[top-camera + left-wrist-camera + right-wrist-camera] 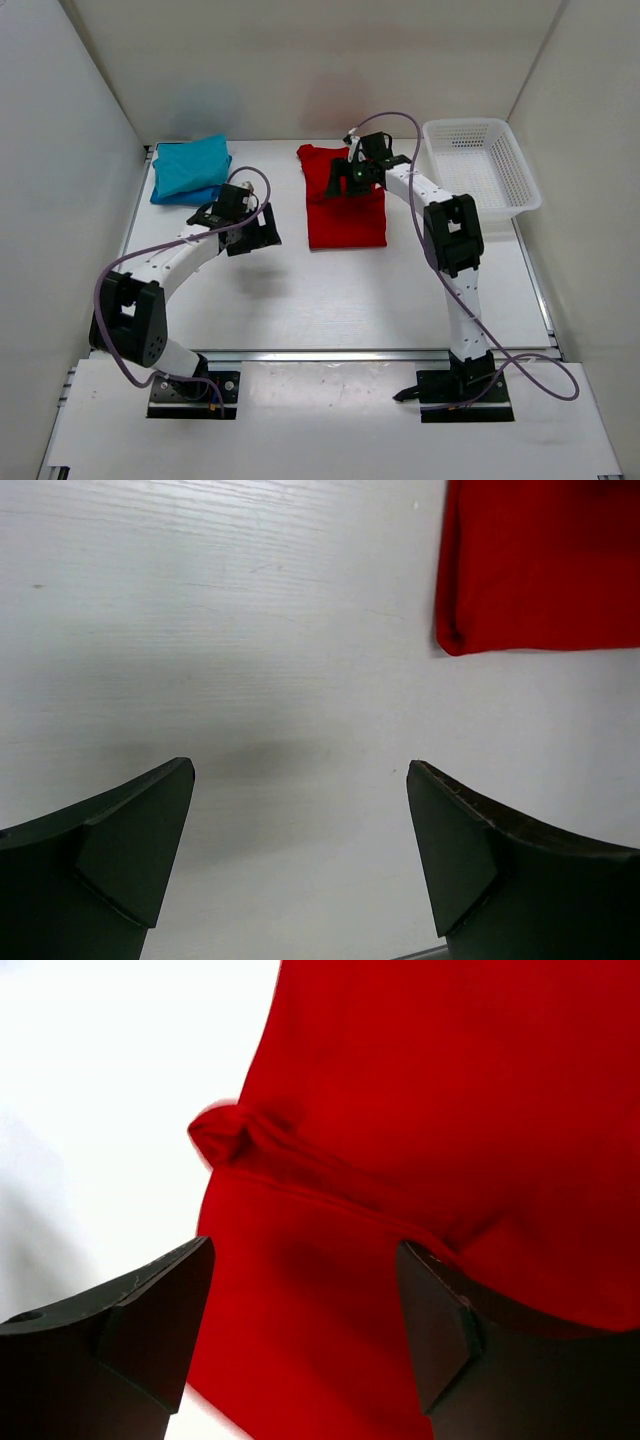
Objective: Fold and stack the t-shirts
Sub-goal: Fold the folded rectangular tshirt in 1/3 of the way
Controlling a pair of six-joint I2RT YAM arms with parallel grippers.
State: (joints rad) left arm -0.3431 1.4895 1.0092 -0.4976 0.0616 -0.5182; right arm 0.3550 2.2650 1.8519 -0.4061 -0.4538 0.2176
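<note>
white table: red shirt lies lengthwise, near to far.

The bench is a white, faintly grained surface with white walls on three sides. Toward its far middle a red t-shirt lies flat on it, folded into a long rectangle. The shirt's nearer edge is straight and a small knot of cloth is bunched along one side. In the far left corner a royal blue t-shirt rests on the surface. A teal t-shirt is folded on top of it and covers most of it. At the far right a white mesh basket sits with its outer side at the bench's right edge. Along the near edge are a left base plate and a right base plate, both black and well apart.
</note>
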